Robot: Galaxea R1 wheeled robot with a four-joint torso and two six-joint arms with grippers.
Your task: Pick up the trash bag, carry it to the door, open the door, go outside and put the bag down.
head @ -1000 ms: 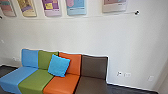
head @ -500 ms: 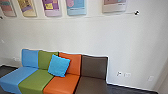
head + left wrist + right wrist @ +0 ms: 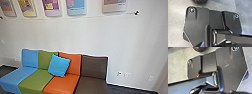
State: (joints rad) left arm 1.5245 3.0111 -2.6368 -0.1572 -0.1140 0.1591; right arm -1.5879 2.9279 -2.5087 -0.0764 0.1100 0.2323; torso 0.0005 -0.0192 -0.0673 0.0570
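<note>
"What do you have on the head view?"

"I'm looking at a pale wall (image 3: 100, 35) with a low sofa (image 3: 62, 85) against it. Left to right its sections run blue, green, orange and dark brown. A bright blue cushion (image 3: 59, 66) leans at a tilt where the green and orange backrests meet."

"Anything above that?"

"A row of colourful prints (image 3: 76, 6) high on the wall, with a thin line under them running to a small dark fitting (image 3: 136, 12). Right of the sofa, low down, I've got wall sockets (image 3: 127, 74)."

"And the trash bag?"

"I can't tell where it is."

"Go to the left wrist view."

"That's my own wide dark plate (image 3: 200, 18), round fittings at its corners, over grey floor (image 3: 175, 18). A jointed bar (image 3: 235, 38) lies across part of it, and a rounded dark thing (image 3: 200, 1) sits just beyond the plate's edge. Whether the left end effector is apart or together, I can't tell."

"Right wrist?"

"The plate again, scuffed here, with a bluish bar (image 3: 183, 85) alongside and floor around it. I can't tell how the right end effector stands either, or whether it's clamped on anything."
</note>
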